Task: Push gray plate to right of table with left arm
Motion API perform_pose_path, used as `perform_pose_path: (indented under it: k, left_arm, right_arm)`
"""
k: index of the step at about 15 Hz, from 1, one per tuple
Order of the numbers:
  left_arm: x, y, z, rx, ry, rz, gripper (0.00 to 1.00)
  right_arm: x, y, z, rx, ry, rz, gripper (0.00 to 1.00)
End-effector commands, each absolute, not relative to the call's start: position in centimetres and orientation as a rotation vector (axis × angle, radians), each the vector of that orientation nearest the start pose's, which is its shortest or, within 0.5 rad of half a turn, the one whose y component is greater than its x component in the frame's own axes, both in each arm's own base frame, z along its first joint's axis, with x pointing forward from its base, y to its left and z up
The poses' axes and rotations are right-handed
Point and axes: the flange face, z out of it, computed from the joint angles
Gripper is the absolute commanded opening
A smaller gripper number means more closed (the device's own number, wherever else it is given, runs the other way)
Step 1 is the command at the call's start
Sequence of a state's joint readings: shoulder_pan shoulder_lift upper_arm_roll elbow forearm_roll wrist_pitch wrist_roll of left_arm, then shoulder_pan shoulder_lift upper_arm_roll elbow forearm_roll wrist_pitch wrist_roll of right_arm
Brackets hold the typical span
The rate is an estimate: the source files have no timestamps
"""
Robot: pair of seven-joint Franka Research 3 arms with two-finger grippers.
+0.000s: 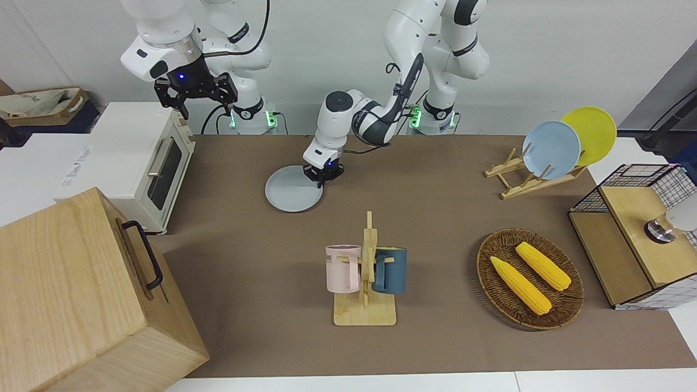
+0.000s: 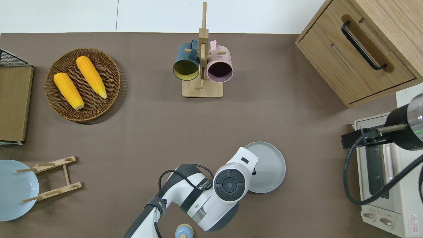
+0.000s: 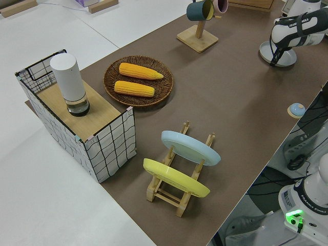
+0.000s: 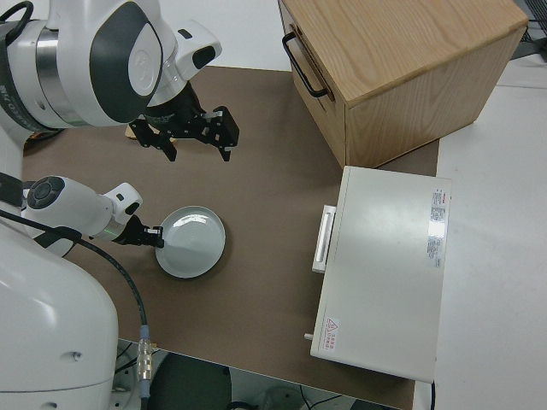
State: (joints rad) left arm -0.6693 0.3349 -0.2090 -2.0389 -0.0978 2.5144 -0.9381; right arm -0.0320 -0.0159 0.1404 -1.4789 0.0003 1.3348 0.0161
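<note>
Reaching low across the middle of the front view, the left arm (image 1: 375,117) sets its gripper (image 1: 322,175) against the rim of the gray plate (image 1: 291,189), at the edge that faces the left arm's end of the table (image 1: 435,228). The fingers are closed on the rim. The plate lies flat on the brown surface, just left of center in the front view, nearer to the robots than the mug rack (image 1: 366,283).

Seen from overhead, the plate (image 2: 269,167) sits in the lower middle of the frame, partly covered by the arm's white wrist. In the right side view it (image 4: 192,242) lies in the lower left part of the frame, with the gripper (image 4: 152,237) touching its rim.

The right gripper (image 1: 195,92) hangs in the upper left of the front view with its fingers spread apart and nothing between them; that arm is parked.

A white toaster oven (image 1: 147,158) stands at the left edge of the front view, with a wooden drawer cabinet (image 1: 81,294) filling the lower left corner. The mug rack, holding a pink mug (image 1: 342,268) and a dark blue mug (image 1: 391,270), stands at lower center. A wicker basket (image 1: 490,272) with two ears of corn (image 1: 520,285) lies at lower right. A wooden dish rack (image 1: 523,182) holding a sky-blue plate (image 1: 551,148) and a yellow plate (image 1: 593,130) occupies the upper right.
</note>
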Motion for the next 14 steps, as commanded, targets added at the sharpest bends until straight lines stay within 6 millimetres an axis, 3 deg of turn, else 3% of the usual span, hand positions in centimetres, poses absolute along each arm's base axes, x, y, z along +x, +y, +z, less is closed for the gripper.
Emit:
perform_pose_path:
  k: [1, 7, 8, 10, 11, 12, 14]
  left_arm:
    - [39.36, -47.71, 27.76, -3.299, -0.256, 0.05, 0.0]
    - [39.36, -47.71, 27.69, -3.299, -0.249, 0.048, 0.0]
    - [39.47, -47.69, 27.74, -3.3, -0.246, 0.045, 0.12]
    - [39.75, -47.83, 28.12, -3.307, -0.249, 0.036, 0.66]
    - [39.79, -47.88, 28.21, -3.31, -0.247, 0.032, 0.78]
    - [39.87, -47.83, 28.06, -3.307, -0.25, 0.035, 0.99]
    - [39.98, -47.93, 28.26, -3.31, -0.248, 0.029, 0.99]
  right_arm:
    - [51.82, 5.66, 66.04, -3.14, -0.121, 0.208, 0.983]
    - [51.82, 5.66, 66.04, -3.14, -0.121, 0.208, 0.983]
    - [51.82, 5.66, 66.04, -3.14, -0.121, 0.208, 0.983]
    - [51.82, 5.66, 66.04, -3.14, -0.121, 0.208, 0.983]
    - [51.83, 5.58, 66.04, -3.14, -0.119, 0.208, 0.983]
    - [51.83, 5.58, 66.04, -3.139, -0.121, 0.208, 0.983]
    - [51.82, 5.66, 66.04, -3.139, -0.124, 0.208, 0.983]
